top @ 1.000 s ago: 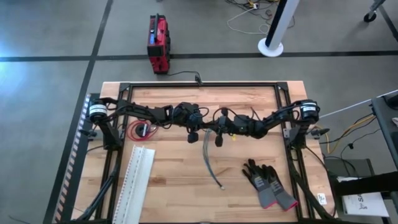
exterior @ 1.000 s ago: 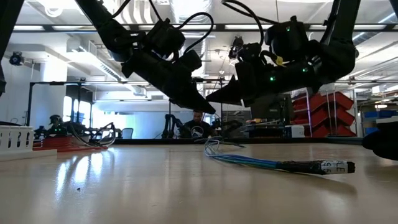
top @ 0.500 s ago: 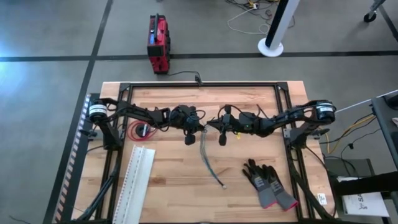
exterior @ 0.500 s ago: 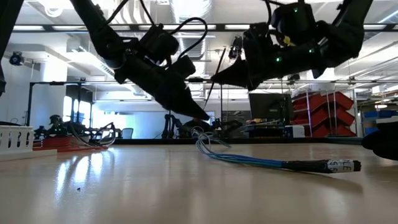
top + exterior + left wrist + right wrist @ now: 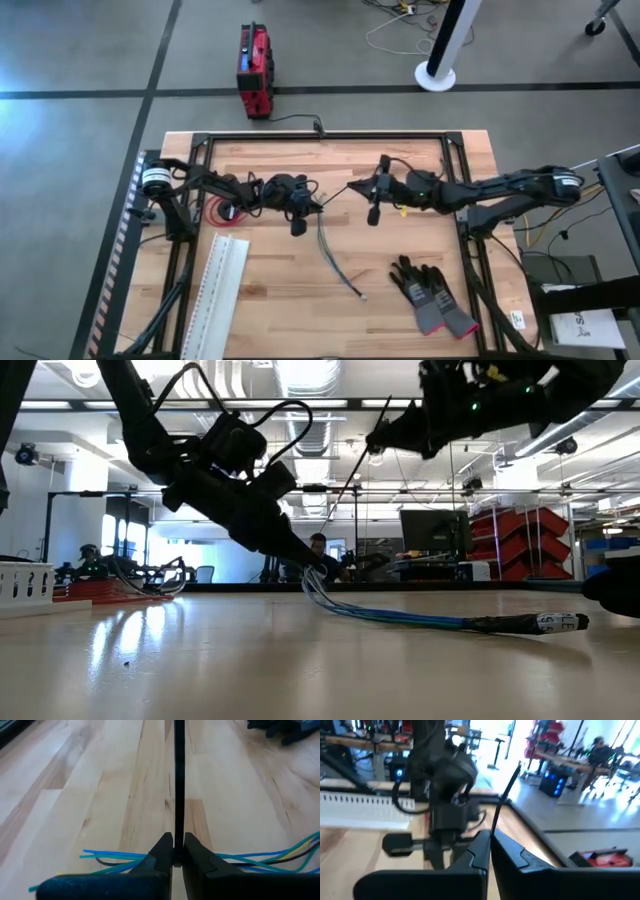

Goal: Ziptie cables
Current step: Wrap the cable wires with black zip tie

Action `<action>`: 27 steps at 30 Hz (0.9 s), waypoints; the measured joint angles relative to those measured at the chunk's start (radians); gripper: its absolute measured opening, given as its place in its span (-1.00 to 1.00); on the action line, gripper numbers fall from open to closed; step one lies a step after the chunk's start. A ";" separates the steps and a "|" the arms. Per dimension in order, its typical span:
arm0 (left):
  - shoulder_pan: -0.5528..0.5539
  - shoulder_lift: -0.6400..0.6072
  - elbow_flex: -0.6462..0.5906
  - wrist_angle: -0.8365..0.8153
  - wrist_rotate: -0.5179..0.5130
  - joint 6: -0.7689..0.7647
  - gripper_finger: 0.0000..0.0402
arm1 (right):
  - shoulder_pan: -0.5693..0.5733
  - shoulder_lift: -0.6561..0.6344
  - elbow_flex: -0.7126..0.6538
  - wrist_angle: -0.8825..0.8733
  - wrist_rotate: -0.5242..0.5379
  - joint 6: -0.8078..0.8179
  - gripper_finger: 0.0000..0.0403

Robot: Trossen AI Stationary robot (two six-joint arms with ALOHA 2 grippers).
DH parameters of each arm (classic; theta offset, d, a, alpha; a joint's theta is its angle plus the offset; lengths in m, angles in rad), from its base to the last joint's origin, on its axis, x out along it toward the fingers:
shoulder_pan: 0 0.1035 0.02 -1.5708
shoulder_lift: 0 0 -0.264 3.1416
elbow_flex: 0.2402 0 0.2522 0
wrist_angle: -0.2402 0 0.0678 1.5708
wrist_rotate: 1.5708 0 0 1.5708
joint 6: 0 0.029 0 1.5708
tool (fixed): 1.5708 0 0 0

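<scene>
A: Any readable text?
B: None legible; label on the cable bundle (image 5: 555,623) is too blurred.
A: Grippers?
B: Left gripper (image 5: 313,207) low at the cables (image 5: 335,262) mid-table, clenched on a black zip tie (image 5: 179,785). Right gripper (image 5: 365,190) is raised and pinches its other end.

A thin black ziptie (image 5: 338,193) runs taut between the left claw (image 5: 318,209) and the raised right claw (image 5: 352,186), barring any pass straight between them. Below the left claw the cables (image 5: 335,258) trail across the table (image 5: 280,300); behind it lies a red wire coil (image 5: 222,209), apparently clear. Bare wood lies beyond, with gloves (image 5: 430,293) and a white slotted strip (image 5: 220,290) well apart.
</scene>
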 joint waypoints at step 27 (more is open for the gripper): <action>0.000 0.002 -0.028 0.063 -0.003 -0.037 -0.97 | 0.010 0.584 0.012 0.308 -0.044 0.160 -0.18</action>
